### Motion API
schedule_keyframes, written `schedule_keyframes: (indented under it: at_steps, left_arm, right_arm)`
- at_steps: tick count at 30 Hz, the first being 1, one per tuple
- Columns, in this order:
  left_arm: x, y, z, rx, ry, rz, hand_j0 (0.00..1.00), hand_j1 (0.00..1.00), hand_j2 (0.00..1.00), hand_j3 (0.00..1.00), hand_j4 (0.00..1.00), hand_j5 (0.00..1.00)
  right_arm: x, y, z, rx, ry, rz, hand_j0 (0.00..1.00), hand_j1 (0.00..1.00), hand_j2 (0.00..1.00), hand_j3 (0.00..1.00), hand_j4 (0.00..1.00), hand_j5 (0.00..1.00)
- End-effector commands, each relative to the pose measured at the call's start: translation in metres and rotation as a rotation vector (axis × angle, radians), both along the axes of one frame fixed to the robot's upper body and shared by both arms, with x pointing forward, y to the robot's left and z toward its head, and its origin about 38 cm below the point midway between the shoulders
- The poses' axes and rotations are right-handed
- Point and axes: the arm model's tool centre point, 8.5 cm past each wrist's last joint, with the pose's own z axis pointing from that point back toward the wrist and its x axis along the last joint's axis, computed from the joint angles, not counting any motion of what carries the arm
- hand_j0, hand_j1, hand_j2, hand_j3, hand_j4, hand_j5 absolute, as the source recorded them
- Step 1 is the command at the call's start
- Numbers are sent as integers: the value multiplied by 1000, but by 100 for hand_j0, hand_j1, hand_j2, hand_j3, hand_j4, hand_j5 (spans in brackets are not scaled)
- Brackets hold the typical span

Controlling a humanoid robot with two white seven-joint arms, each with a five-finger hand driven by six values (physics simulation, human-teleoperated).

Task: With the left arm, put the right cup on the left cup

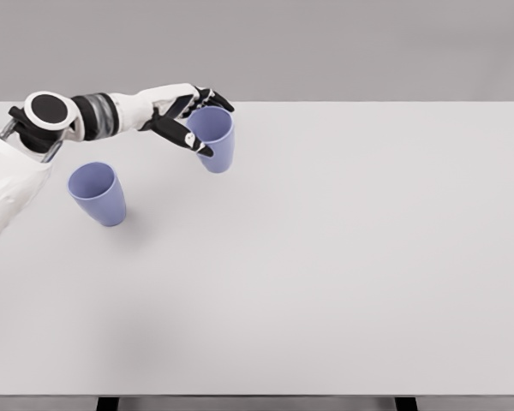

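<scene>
Overhead, the head view looks down on a wide white table (pixel 325 257) that fills most of the frame, its far edge running straight across near the top and its near edge showing just above the bottom. Behind the far edge stands a plain grey wall (pixel 325 43) with no markings. Below the near edge, two dark table legs (pixel 108 403) peek out, one at the left and one at the right. The tabletop is smooth and evenly lit, with only soft shadows beneath the objects.

Two lavender-blue cups sit in the upper left part of the table. The left cup (pixel 98 194) stands upright on the surface, mouth open towards the camera, with a faint shadow beside its base. The right cup (pixel 216 141) is further back and to the right, well apart from the first, and whether its base touches the table or hangs just above it cannot be told.

The left arm (pixel 8 184) enters from the lower left edge, rises along the side of the frame, bends at a round black-and-white joint (pixel 50 110), and then reaches rightwards across the back of the table. The left hand (pixel 182 114) closes around the right cup near its rim: dark fingers (pixel 216 100) curl over the far side of the rim, while the thumb (pixel 182 135) presses against the near wall.
</scene>
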Motion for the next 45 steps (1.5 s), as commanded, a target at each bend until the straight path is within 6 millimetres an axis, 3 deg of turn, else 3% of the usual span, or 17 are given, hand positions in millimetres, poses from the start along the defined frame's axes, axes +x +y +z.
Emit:
schedule_keyframes:
  at_steps: [1,45]
  left_arm:
    - [-2,2,4,-7,-5,-4,66,66,66,66,66,66]
    - [-48,45,55,-26,-67,-74,66,66,66,66,66,66]
  right_arm:
    - [0,0,0,0,0,0,100,100,100,100,100,100]
    - [0,0,0,0,0,0,100,100,100,100,100,100]
